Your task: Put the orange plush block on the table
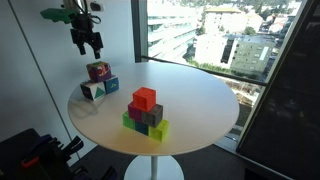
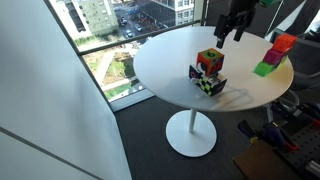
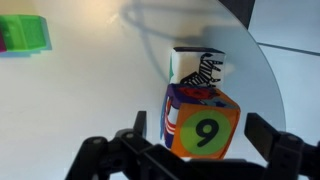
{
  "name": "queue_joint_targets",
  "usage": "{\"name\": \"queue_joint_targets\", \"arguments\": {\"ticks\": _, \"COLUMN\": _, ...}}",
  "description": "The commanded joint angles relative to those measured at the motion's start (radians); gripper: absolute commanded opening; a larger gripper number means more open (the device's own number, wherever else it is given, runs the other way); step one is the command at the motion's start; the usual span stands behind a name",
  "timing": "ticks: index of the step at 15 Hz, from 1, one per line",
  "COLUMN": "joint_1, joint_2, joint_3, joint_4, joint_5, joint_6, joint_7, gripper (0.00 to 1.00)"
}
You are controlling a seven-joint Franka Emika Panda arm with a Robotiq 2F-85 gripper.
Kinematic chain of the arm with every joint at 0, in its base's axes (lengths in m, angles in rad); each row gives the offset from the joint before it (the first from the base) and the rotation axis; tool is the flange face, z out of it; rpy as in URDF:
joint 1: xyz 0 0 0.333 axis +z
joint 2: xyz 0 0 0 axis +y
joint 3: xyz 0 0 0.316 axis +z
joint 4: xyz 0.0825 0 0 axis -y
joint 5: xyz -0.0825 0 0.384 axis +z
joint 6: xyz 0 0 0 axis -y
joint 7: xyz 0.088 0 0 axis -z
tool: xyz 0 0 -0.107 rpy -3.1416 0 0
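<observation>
The orange plush block [image 1: 98,70] sits on top of two teal-and-white cubes [image 1: 99,88] near the edge of the round white table [image 1: 200,105]. It also shows in an exterior view [image 2: 209,60]. In the wrist view its orange face with a green circle and a "9" [image 3: 203,125] faces the camera, and a zebra-striped cube [image 3: 200,65] lies under it. My gripper [image 1: 88,43] hangs open a little above the block. Its two fingers [image 3: 200,135] end above the block without touching it.
A stack of plain cubes [image 1: 146,110], orange-red on top with magenta, grey and green below, stands mid-table and shows in both exterior views [image 2: 275,55]. A green cube [image 3: 22,33] shows in the wrist view. Large windows are behind the table. Black equipment [image 1: 30,155] is on the floor.
</observation>
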Motion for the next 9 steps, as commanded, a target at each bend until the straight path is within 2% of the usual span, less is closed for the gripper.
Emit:
{"name": "queue_joint_targets", "arguments": {"ticks": 1, "joint_1": 0.004, "joint_2": 0.047, "joint_3": 0.009, "joint_4": 0.041, "joint_5": -0.042, "joint_6": -0.002, "joint_7": 0.047, "gripper": 1.00}}
{"name": "queue_joint_targets", "arguments": {"ticks": 9, "joint_1": 0.012, "joint_2": 0.133, "joint_3": 0.009, "joint_4": 0.099, "joint_5": -0.079, "joint_6": 0.000, "joint_7": 0.089, "gripper": 1.00}}
